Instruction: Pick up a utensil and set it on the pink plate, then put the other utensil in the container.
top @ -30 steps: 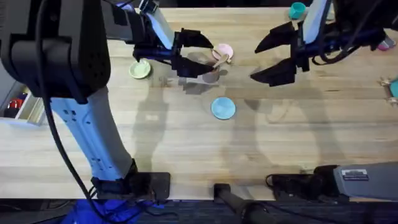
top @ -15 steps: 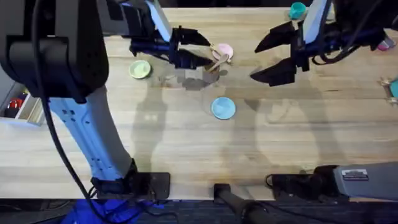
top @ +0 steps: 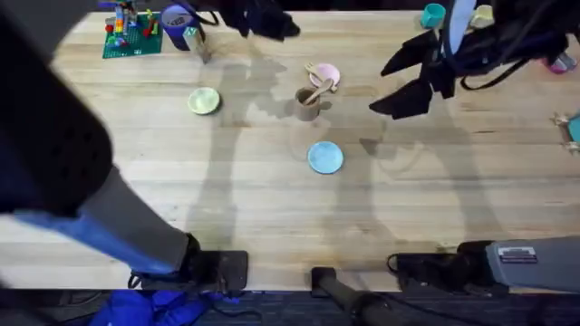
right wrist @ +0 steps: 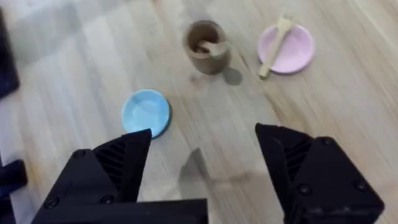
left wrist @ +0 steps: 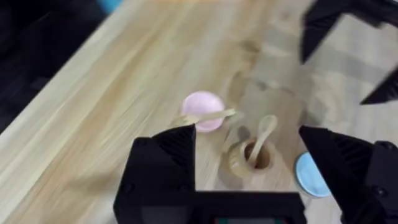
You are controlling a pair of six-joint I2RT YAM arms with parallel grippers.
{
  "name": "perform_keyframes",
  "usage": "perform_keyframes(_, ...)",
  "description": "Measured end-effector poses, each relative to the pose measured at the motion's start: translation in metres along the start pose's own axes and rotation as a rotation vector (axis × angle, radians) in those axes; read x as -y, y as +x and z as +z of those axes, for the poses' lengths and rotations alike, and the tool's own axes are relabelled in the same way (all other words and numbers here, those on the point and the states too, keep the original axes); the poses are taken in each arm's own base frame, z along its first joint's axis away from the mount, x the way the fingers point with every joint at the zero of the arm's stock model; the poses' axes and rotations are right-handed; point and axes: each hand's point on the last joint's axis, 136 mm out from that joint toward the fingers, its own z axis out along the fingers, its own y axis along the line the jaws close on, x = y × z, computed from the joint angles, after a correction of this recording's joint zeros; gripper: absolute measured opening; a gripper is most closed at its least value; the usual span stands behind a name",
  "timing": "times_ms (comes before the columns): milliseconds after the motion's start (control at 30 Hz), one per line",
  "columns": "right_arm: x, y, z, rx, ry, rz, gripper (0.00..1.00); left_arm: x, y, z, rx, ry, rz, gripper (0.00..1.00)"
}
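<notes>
Looking finished: fork (right wrist: 274, 46) lies across the pink plate (right wrist: 293, 53), spoon (left wrist: 260, 138) stands handle-down in the cup (left wrist: 247, 163) on the bench (top: 272, 208), so both grippers, left (left wrist: 247, 147) and right (right wrist: 202, 155), hover with fingers apart, empty.

Left gripper (top: 263, 18) lifted away from the cup (top: 307, 104) to the table's far edge, jaws open and empty, spoon (top: 317, 91) now uncovered, standing tilted in the cup, left arm swung up close under the overhead camera, large and blurred.
</notes>
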Motion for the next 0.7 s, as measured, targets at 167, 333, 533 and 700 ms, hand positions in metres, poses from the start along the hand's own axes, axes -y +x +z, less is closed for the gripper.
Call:
perform_keyframes(167,0.002,-0.003,-0.023,-0.061,0.1,0.023,0.996,-0.014,0.007,-0.03,-0.115,-0.252,-0.189,0.998)
perform_keyframes(333,-0.001,-0.014,-0.048,-0.071,0.204,0.031,0.997,-0.016,0.044,-0.044,-0.263,-0.375,-0.405,0.998)
perform_keyframes(533,-0.007,-0.009,-0.066,-0.109,0.283,0.075,0.996,-0.007,0.081,-0.058,-0.415,-0.454,-0.57,0.998)
perform_keyframes(700,-0.017,-0.004,-0.079,-0.135,0.323,0.109,0.996,0.002,0.096,-0.081,-0.469,-0.586,-0.624,0.998)
